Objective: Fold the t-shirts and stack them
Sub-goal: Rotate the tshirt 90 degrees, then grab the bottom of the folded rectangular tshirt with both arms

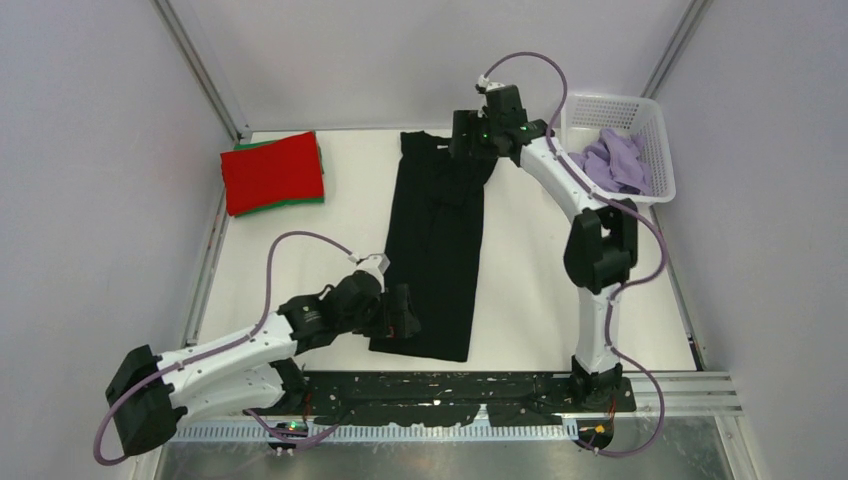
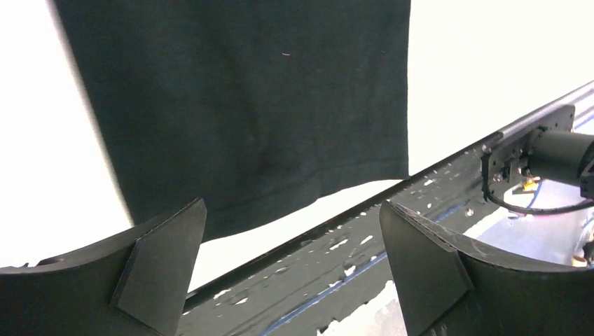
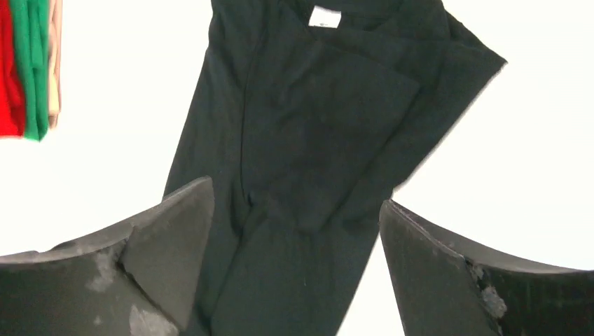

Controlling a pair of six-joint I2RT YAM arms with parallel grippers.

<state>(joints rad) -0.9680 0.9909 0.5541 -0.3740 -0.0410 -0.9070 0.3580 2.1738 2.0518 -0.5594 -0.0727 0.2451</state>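
Note:
A black t-shirt (image 1: 436, 240) lies folded into a long narrow strip down the middle of the table, its collar end far and its hem near. It also shows in the left wrist view (image 2: 245, 105) and in the right wrist view (image 3: 315, 140), where its small white tag (image 3: 325, 17) is at the collar. My left gripper (image 1: 402, 312) is open and empty over the shirt's near left hem corner. My right gripper (image 1: 470, 135) is open and empty above the collar end. A folded red t-shirt (image 1: 272, 172) lies on a green one (image 1: 300, 201) at the far left. A lavender t-shirt (image 1: 615, 160) lies crumpled in the basket.
A white mesh basket (image 1: 655, 130) stands at the far right corner. A black mounting rail (image 1: 450, 385) runs along the near table edge, also shown in the left wrist view (image 2: 392, 224). Grey walls close in the left, right and back.

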